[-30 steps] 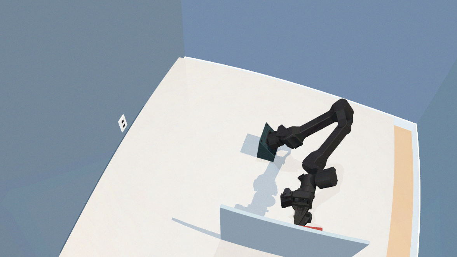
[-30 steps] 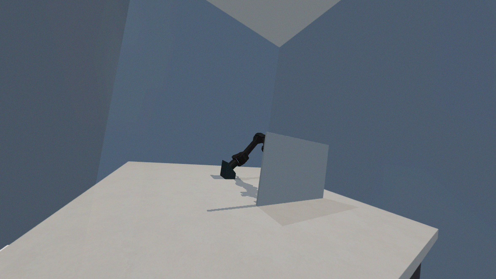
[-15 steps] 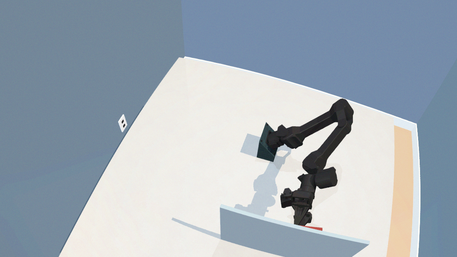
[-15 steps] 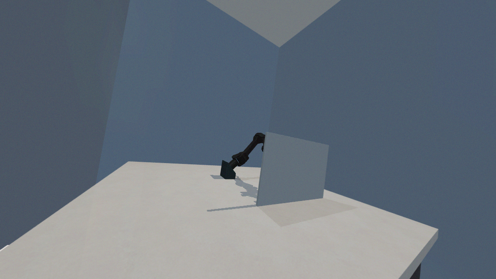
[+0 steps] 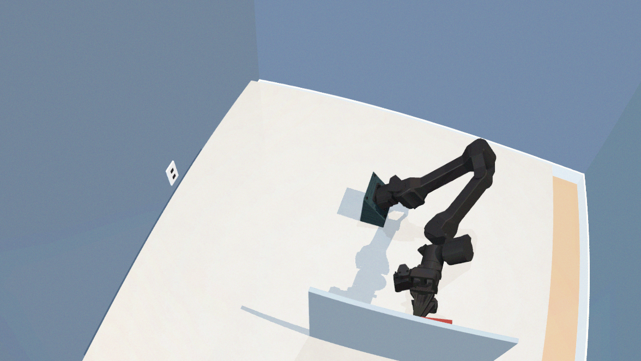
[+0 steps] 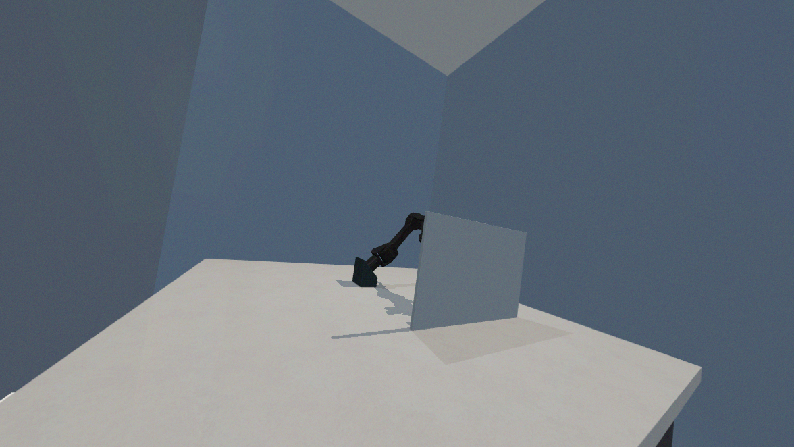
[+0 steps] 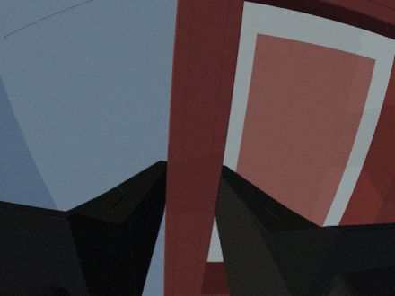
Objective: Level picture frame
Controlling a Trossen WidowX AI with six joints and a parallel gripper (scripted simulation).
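Observation:
The picture frame [image 7: 202, 90] is red with a white mat and a pinkish picture. Its left side bar runs nearly upright through the middle of the wrist view, and its top edge slopes down to the right there. In the top view only a red strip of the frame [image 5: 441, 320] shows over the panel's top edge. My gripper [image 5: 420, 315] [image 7: 191, 172] is shut on that left side bar, one finger on each side. The screw and the notched strip are hidden. I cannot tell how level the frame hangs.
The blue-grey upright panel [image 5: 394, 331] [image 6: 472, 271] stands on the white table [image 5: 268, 215] [image 6: 250, 360] and hides most of the frame from the top and exterior views. The dark arm base [image 5: 373, 211] [image 6: 364, 275] stands on the table. A wall outlet [image 5: 171, 173] is at the left.

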